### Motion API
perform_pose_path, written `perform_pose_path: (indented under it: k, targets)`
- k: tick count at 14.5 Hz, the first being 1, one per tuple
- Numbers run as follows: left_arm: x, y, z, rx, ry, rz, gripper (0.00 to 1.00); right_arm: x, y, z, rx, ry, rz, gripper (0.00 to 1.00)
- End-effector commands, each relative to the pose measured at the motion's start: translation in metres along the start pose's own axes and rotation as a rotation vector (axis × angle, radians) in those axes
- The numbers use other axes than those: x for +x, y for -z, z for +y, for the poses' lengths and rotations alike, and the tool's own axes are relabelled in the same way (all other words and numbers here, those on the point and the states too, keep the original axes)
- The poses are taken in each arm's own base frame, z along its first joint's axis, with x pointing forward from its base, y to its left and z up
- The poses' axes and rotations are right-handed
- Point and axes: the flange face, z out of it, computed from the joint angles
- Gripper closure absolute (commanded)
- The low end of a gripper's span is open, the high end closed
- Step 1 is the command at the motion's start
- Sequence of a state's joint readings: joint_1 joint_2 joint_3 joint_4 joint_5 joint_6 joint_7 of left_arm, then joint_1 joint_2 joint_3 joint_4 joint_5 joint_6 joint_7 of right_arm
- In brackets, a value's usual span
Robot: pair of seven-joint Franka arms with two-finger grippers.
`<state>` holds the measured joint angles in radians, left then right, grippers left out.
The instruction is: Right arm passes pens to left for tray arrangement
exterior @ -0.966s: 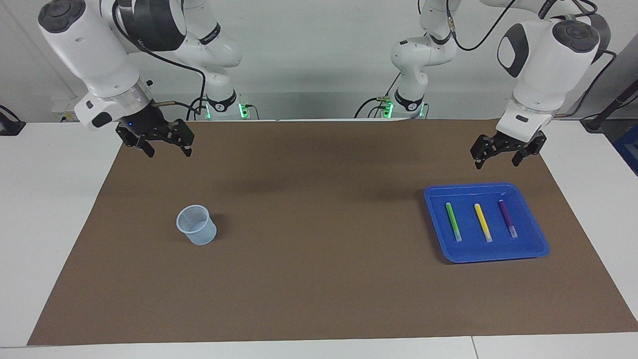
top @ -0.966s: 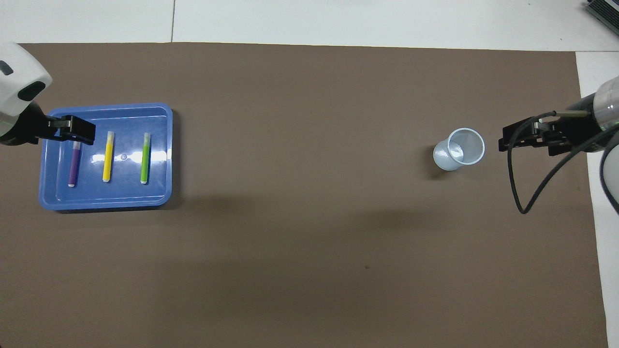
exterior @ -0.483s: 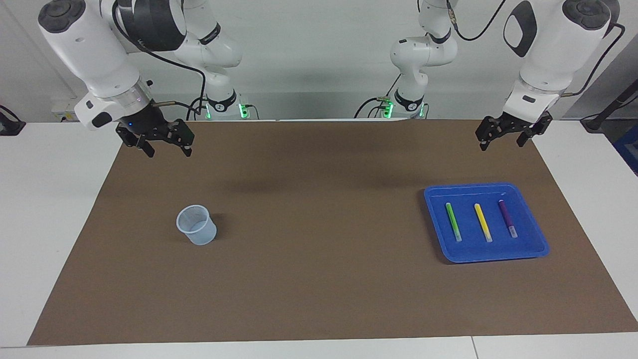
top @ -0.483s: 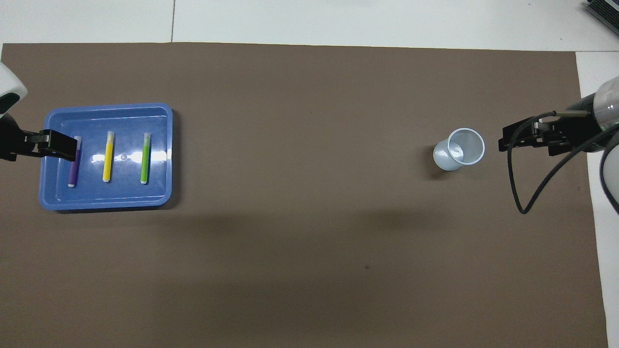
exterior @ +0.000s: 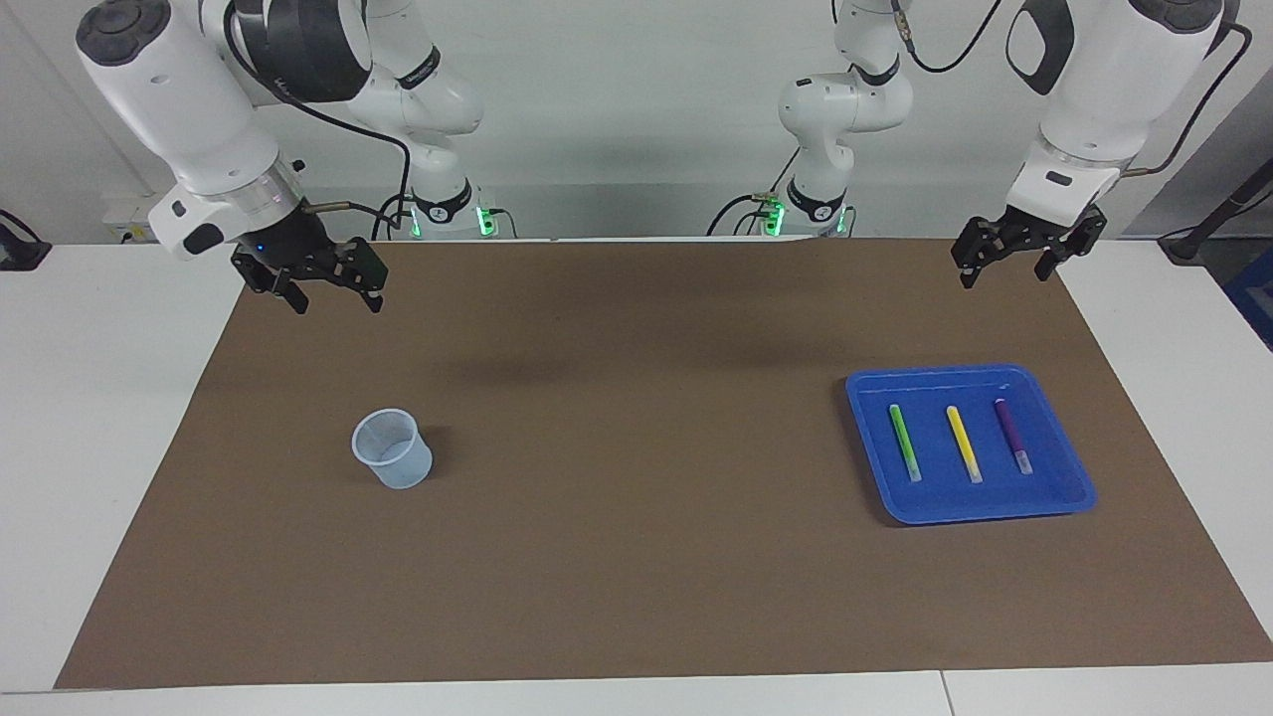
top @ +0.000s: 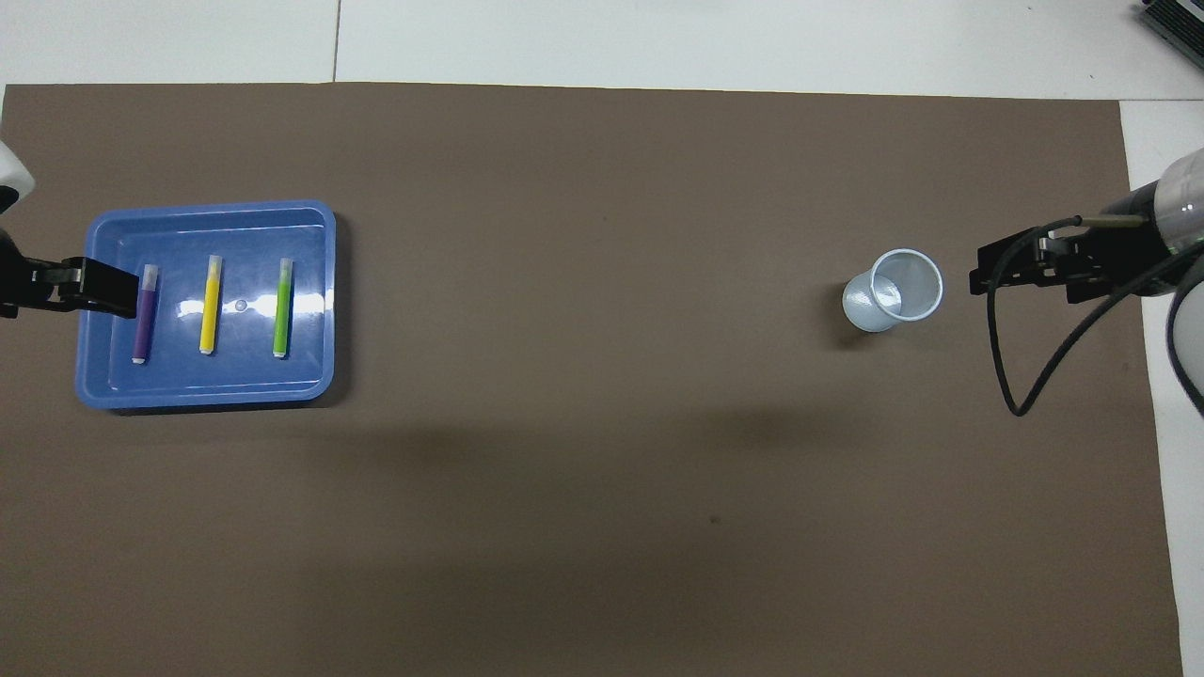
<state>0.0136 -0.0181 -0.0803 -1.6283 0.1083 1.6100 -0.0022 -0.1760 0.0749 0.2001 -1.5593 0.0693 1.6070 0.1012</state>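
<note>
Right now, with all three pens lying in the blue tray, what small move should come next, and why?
Probably nothing more than parking: the purple pen, yellow pen and green pen lie side by side in the tray, the cup looks empty, and both the left pincer and right pincer hang open, holding nothing.

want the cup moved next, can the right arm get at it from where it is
Probably yes: the right end effector hangs open and empty above the mat, and nothing stands between it and the cup.

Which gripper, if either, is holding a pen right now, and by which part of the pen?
Neither. The left gripper and right gripper hang open and empty; all three pens lie in the tray.
</note>
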Motion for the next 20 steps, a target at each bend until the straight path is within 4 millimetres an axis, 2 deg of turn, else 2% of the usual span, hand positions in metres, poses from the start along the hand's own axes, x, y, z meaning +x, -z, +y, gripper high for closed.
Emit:
perform_pose_path:
  k: [1,5,12,20]
  targets:
    - [-0.007,0.004,0.004,0.006,-0.097,-0.002,0.00,-0.006,0.001,0.002,-0.011,0.007,0.007,0.00]
    - [-0.008,0.006,0.000,-0.131,-0.093,0.010,0.00,-0.006,0.001,0.002,-0.011,0.005,0.007,0.00]
    - [-0.011,0.011,0.013,-0.131,-0.106,0.015,0.00,-0.006,0.001,0.002,-0.012,0.007,0.005,0.00]
    - [-0.010,0.011,0.010,-0.131,-0.102,0.018,0.00,-0.006,0.001,0.001,-0.012,0.008,0.005,0.00]
